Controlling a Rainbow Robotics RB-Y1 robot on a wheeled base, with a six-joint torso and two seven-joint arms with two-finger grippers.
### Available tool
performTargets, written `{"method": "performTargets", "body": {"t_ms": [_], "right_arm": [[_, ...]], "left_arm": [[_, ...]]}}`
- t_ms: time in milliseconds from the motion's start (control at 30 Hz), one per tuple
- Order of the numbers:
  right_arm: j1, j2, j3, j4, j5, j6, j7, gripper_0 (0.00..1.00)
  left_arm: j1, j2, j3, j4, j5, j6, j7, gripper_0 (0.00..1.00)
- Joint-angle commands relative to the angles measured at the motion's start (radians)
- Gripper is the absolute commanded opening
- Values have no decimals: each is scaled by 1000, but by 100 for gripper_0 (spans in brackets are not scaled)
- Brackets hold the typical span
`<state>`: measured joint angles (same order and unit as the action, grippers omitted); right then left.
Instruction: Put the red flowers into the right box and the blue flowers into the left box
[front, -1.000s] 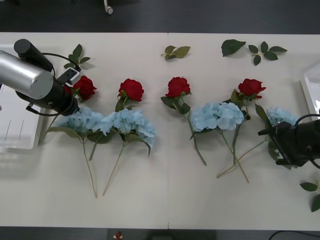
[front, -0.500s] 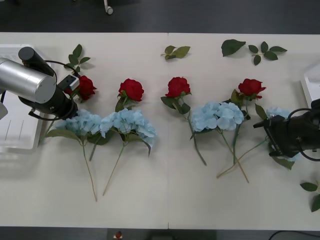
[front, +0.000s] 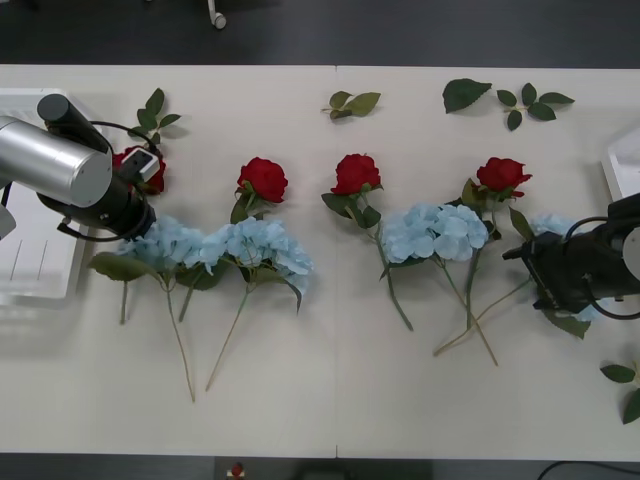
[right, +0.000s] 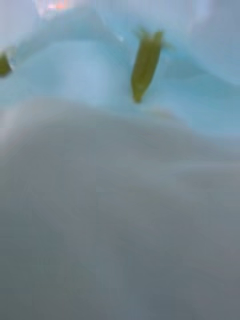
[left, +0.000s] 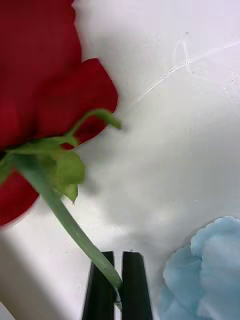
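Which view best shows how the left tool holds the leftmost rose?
The left wrist view: the left tool has its two black fingers shut on the green stem of the leftmost rose, just below the bloom. The front view shows the bloom partly hidden behind the arm. The right wrist view shows pale blue petals instead.

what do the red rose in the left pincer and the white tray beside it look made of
The red rose, its stem clamped in the left pincer, looks like matte fabric petals on a smooth plastic stem: flat, even colour and a uniform green stalk. The white tray looks like moulded plastic, judging by its raised rim and slotted base, though the finish is hard to judge.
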<state>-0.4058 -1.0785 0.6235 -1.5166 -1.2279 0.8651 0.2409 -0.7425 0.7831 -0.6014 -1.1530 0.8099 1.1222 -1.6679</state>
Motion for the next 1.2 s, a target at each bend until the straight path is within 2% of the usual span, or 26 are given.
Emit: {"method": "performTargets", "body": {"t_ms": [33, 233, 467, 567, 633, 767, 967, 1200], "right_arm": [[-7, -8, -4, 3, 4, 0, 41, 74], [-7, -8, -4, 10, 4, 0, 47, 57], [-7, -8, 2, 19, 5, -1, 63, 42], [-7, -8, 2, 26, 5, -5, 71, 26], [-7, -8, 2, 27, 5, -6, 74, 20], [-7, -8, 2, 33, 8, -8, 84, 0], [-7, -8, 2, 41, 10, -8, 98, 0], [-7, -14, 1, 33, 13, -31, 127, 0]], "left_arm": [[-28, 13, 8, -36, -9, -2, 45, 0], [-26, 19, 88, -116, -12, 27, 33, 0], [-26, 19, 193, -248, -29, 33, 14, 0], [-26, 18, 227, -321, -28, 34, 8, 0], [-26, 18, 247, -356, -15, 56, 7, 0], [-26, 2, 304, -393, 140, 122, 3, 0], [-26, 2, 344, -407, 396, 129, -89, 0], [-26, 2, 396, -338, 761, 129, -237, 0]]}}
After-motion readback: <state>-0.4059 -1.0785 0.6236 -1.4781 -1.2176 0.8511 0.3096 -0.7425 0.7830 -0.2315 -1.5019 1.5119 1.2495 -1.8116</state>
